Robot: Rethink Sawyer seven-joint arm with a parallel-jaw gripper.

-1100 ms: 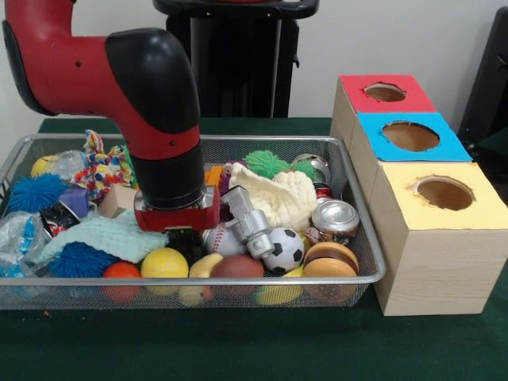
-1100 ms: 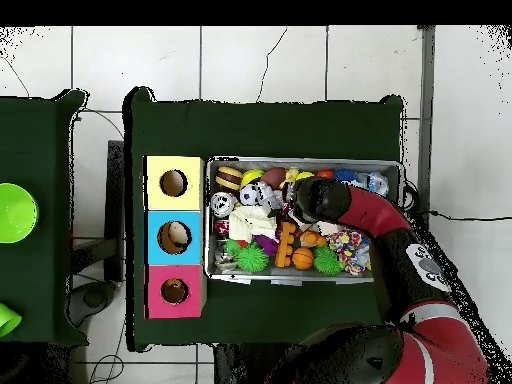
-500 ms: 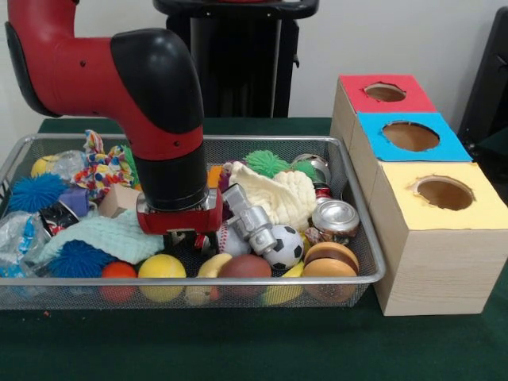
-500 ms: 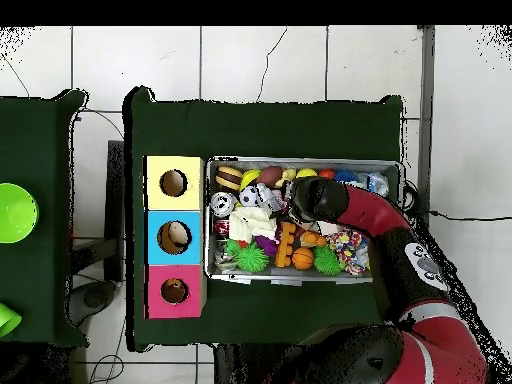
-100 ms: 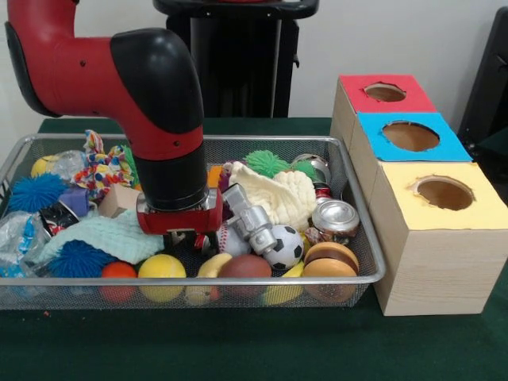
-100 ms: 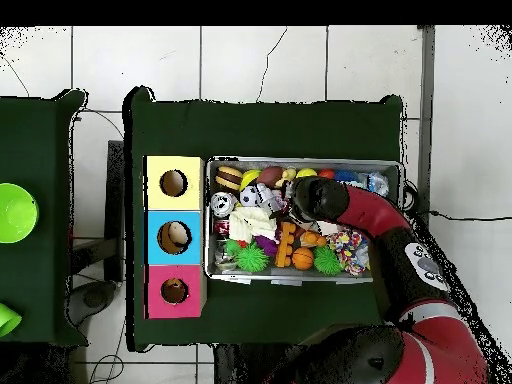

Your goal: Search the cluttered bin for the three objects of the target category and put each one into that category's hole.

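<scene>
The wire bin [image 5: 238, 279] holds mixed clutter. My gripper [image 5: 189, 238] hangs low over its front middle, mostly hidden under the red wrist, just above a yellow ball [image 5: 161, 267] and a pale yellow toy. Beside it lie a silver metal fitting [image 5: 250, 220], a baseball [image 5: 230, 238], a soccer ball [image 5: 282, 247] and a brown ball [image 5: 244, 266]. The red [image 5: 385, 92], blue [image 5: 410, 136] and yellow [image 5: 444, 193] holes top the boxes at the right. In the overhead view the gripper [image 6: 300, 200] is over the bin [image 6: 300, 161].
A cream cloth [image 5: 278, 194], green spiky ball [image 5: 266, 163], cans [image 5: 335, 217], toy burger [image 5: 330, 259], teal cloth [image 5: 103, 236], blue spiky balls [image 5: 36, 192], rope toy [image 5: 99, 168] and wooden block [image 5: 117, 200] crowd the bin. Something lies inside the blue hole [image 6: 173, 237].
Since a second ago the arm has shifted slightly right. The silver fitting and the front balls shifted a little. Nothing has moved in the last half second.
</scene>
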